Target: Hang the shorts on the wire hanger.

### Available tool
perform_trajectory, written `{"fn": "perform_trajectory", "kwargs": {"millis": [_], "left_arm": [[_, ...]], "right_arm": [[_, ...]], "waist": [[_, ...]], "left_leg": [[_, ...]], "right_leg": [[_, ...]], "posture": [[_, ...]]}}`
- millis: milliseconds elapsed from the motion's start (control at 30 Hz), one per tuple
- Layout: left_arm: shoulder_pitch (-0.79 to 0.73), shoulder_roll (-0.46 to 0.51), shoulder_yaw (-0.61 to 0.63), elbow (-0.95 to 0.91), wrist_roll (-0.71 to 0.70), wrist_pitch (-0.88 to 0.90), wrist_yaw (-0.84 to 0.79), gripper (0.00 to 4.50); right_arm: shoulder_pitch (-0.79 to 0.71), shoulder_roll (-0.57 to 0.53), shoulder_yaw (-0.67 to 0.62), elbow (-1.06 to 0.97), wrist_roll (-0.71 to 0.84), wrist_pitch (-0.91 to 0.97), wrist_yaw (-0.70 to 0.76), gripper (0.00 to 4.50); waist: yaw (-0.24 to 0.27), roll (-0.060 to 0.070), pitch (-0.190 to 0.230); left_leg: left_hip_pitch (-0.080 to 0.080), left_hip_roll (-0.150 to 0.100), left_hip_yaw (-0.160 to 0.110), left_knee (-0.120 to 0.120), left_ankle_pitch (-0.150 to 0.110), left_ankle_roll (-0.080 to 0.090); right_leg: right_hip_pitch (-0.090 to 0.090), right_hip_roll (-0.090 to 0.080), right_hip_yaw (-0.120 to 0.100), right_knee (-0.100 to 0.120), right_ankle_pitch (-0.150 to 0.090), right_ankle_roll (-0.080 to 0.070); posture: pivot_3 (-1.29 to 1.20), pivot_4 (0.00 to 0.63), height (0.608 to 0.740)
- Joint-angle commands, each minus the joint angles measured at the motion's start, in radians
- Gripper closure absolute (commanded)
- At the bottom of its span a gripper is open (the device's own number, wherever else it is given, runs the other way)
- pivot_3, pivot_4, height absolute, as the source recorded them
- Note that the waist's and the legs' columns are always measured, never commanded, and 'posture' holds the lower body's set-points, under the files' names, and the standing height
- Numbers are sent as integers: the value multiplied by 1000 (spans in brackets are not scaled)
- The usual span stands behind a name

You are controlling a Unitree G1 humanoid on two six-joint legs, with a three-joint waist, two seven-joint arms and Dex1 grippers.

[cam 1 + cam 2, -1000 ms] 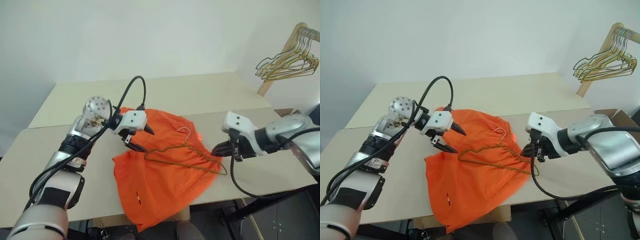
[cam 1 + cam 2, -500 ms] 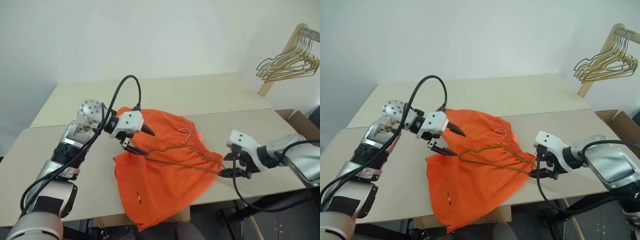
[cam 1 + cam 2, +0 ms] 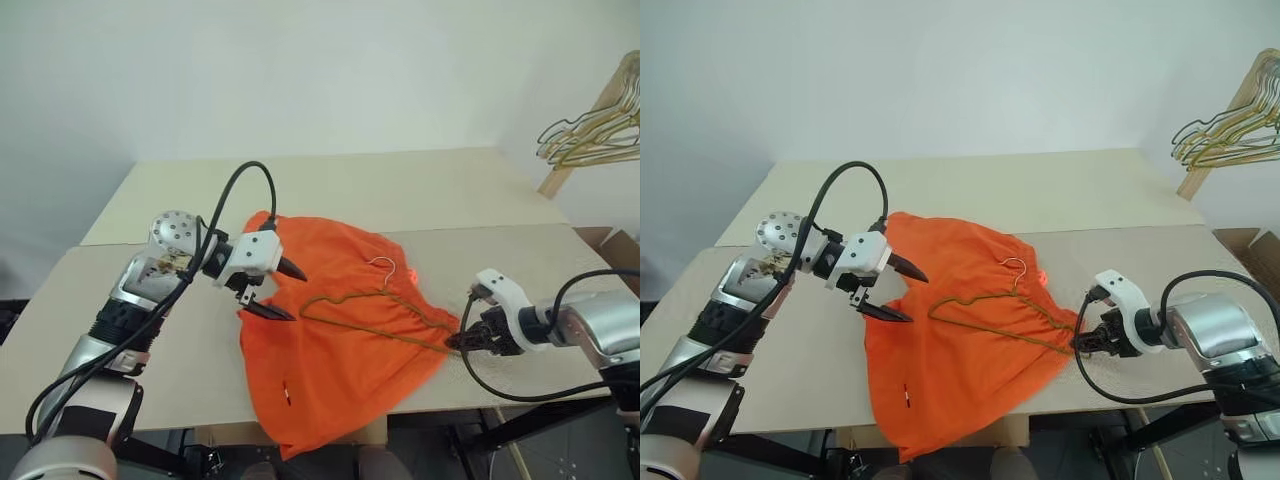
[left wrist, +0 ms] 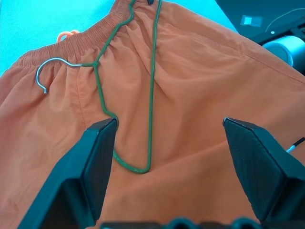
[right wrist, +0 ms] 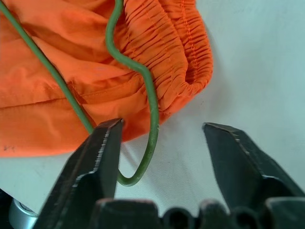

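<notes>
While the wire hanger [image 3: 385,318] lay lengthwise across the shorts [image 3: 340,330], its end loop sat between the right pincer's [image 3: 463,342] parted, empty fingers; the left pincer [image 3: 280,290] gaped empty.

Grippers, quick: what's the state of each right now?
Left gripper: open, holding nothing, over the shorts.
Right gripper: open, fingers straddling the wire hanger end, not gripping it.

Surface [image 3: 420,190]: pale beige top, seam running 9 to 3 o'clock across middle. Shorts [image 3: 340,370] spread flat at centre, one leg overhanging 6 o'clock edge. Wire hanger [image 3: 375,310] lies atop shorts, one end past waistband toward 3 o'clock.
</notes>
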Motion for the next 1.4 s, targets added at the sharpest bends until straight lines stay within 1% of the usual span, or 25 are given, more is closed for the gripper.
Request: {"fn": "perform_trajectory", "kwargs": {"millis": [33,167,233,367,533,633,700,767,867,933,1000,1067,1200,1400], "left_arm": [[-29,8,17,-25,-15,-1,5,646],[-25,12,19,-28,-16,-7,2,646],[-25,13,19,-28,-16,-7,2,646],[-26,13,19,-27,-16,-8,2,646],[-25,12,21,-27,-16,-9,6,646],[-26,16,25,-17,-14,-13,8,646],[-33,16,26,-2,-12,-19,9,646],[-47,10,25,23,-9,-24,12,646],[-77,-7,21,69,-4,-25,18,646],[-108,-27,17,114,-3,-8,26,646],[-146,-56,14,183,11,14,59,646],[-191,-78,10,261,27,23,71,646],[-247,-90,-10,360,45,23,21,646],[-272,-119,-36,413,68,37,-11,646]], "right_arm": [[1,-25,-16,-13,6,-12,8,2467],[10,-31,-23,-8,11,-15,19,3904],[13,-32,-25,-16,18,-12,22,4488],[14,-35,-36,-24,32,-4,19,4488],[46,-57,-134,-67,89,4,34,4488],[113,-70,-270,-135,156,3,51,4488],[140,-54,-361,-175,180,4,25,4488],[160,-38,-430,-215,195,-6,-3,4488],[181,-12,-488,-275,210,-25,-41,4488],[197,12,-508,-331,205,-67,-68,4488],[232,26,-501,-396,165,-162,-93,4488],[242,49,-520,-430,171,-204,-107,4488],[229,73,-552,-466,192,-254,-129,4488],[205,81,-569,-489,228,-273,-152,4488]], "waist": [[0,0,0],[0,0,0],[1,0,0],[1,0,0],[2,0,0],[7,0,0],[10,0,0],[11,0,0],[12,0,0],[12,0,0],[11,0,0],[9,0,0],[-4,0,0],[-23,0,0]], "left_leg": [[0,0,0,0,0,0],[0,0,0,0,0,0],[0,0,0,0,0,0],[0,0,0,0,0,0],[0,0,0,0,0,0],[0,0,0,0,0,0],[0,0,0,0,0,0],[0,0,0,0,0,0],[1,1,1,0,0,0],[1,1,1,0,0,0],[0,1,1,0,0,0],[0,1,1,0,0,0],[0,1,1,0,0,0],[0,2,1,0,0,0]], "right_leg": [[0,0,0,0,0,0],[0,0,0,0,0,0],[0,0,0,0,0,0],[0,0,0,0,0,0],[0,1,0,0,0,0],[0,1,0,0,0,0],[0,1,0,-1,0,0],[0,1,0,0,0,0],[1,1,0,0,0,0],[1,2,0,-1,0,0],[1,2,0,-1,0,0],[1,2,0,-1,0,0],[1,2,0,-1,0,0],[0,2,0,0,0,0]], "posture": [[-132,48,740],[-131,48,740],[-131,47,740],[-131,47,740],[-130,37,740],[-135,33,740],[-143,29,740],[-155,25,740],[-166,17,740],[-174,12,740],[-184,4,740],[-189,0,740],[-208,0,740],[-220,0,740]]}}
